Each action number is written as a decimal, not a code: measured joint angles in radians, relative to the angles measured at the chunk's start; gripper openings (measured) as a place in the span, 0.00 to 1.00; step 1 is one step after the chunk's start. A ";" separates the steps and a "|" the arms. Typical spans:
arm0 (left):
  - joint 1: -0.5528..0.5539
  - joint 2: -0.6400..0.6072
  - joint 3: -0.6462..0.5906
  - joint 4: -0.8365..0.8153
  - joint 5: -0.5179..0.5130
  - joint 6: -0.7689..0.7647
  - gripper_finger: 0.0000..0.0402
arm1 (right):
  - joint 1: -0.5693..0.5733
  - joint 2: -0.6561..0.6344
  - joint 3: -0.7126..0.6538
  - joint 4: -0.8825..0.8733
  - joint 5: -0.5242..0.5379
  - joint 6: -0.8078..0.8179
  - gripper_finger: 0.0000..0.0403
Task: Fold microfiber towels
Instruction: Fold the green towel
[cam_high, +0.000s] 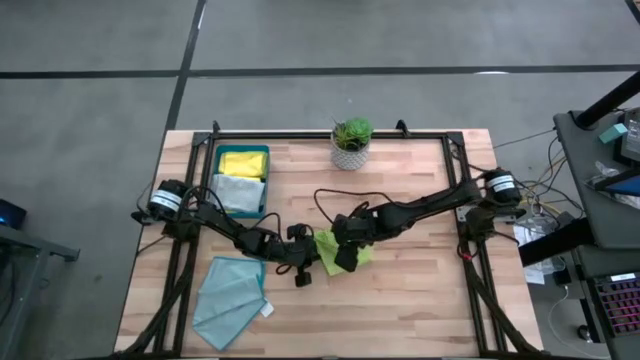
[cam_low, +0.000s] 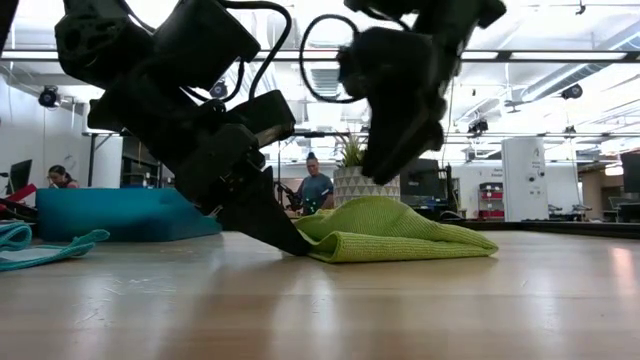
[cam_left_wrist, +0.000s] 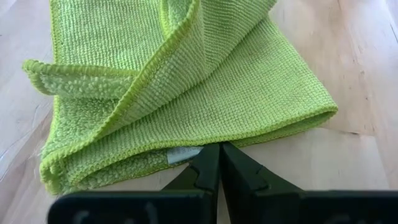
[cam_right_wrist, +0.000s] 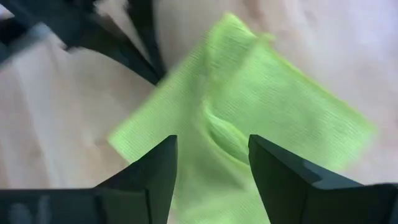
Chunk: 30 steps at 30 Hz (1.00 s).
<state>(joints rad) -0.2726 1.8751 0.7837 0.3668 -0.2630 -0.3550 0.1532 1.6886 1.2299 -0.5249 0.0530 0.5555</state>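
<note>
A lime green microfiber towel (cam_high: 362, 256) lies folded on the wooden table's middle, its upper layer bunched into a raised fold (cam_left_wrist: 168, 56). My left gripper (cam_left_wrist: 219, 149) is shut, its tips at the towel's hem. My right gripper (cam_right_wrist: 211, 146) hangs open above the towel (cam_right_wrist: 261, 106), touching nothing; the low view shows it (cam_low: 388, 165) clear of the cloth (cam_low: 400, 232). A light teal towel (cam_high: 230, 298) with a white tag lies flat at the near left. My left gripper meets the lime towel at its hem (cam_left_wrist: 205, 144), beside a small white tag (cam_left_wrist: 183, 155). The shut fingers (cam_low: 285, 235) slant down from the table's left onto the towel's left edge, which lies on the table. Whether they press on the cloth or only touch its edge cannot be told.
A dark teal tray (cam_high: 264, 180) at the far left holds a yellow towel (cam_high: 242, 162) and a pale grey one (cam_high: 238, 192). A potted plant (cam_high: 351, 143) stands at the far edge's middle. Bare wood lies to the right and near side. People sit in the room behind.
</note>
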 joint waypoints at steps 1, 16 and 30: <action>0.000 0.000 0.000 0.000 0.000 0.000 0.01 | 0.001 -0.015 -0.006 -0.027 0.020 -0.003 0.46; 0.000 0.000 -0.001 0.010 -0.001 0.020 0.01 | 0.003 -0.051 -0.226 0.117 0.135 0.036 0.43; 0.000 0.000 -0.001 0.014 -0.001 0.021 0.01 | 0.087 -0.041 -0.232 0.394 -0.018 0.021 0.43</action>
<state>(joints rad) -0.2722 1.8751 0.7830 0.3813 -0.2639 -0.3340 0.2400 1.6473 0.9982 -0.1314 0.0350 0.5766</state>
